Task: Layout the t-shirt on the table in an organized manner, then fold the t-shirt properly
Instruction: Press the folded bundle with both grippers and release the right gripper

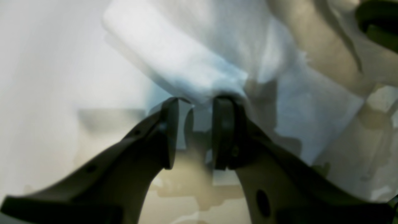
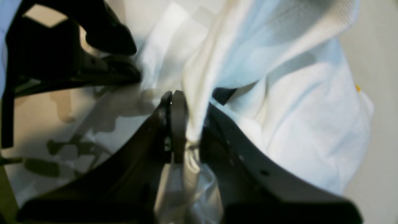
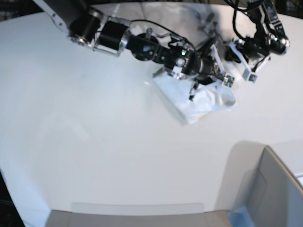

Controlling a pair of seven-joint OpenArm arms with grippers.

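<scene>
Cloth, white cotton t-shirt, crumpled in a heap on the far right of the smooth white table; light, limp, sure to sag. My right pincer is clamped on a bunched fold; left pincer part open at an edge. Better holds: shoulder seams

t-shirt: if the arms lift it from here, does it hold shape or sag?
Probably sags: the t-shirt lies bunched in soft folds, and the fabric pinched in the right gripper drapes limply. It looks thin and light, so it should lift easily. On the smooth table it would likely slide and rumple when pushed.
</scene>
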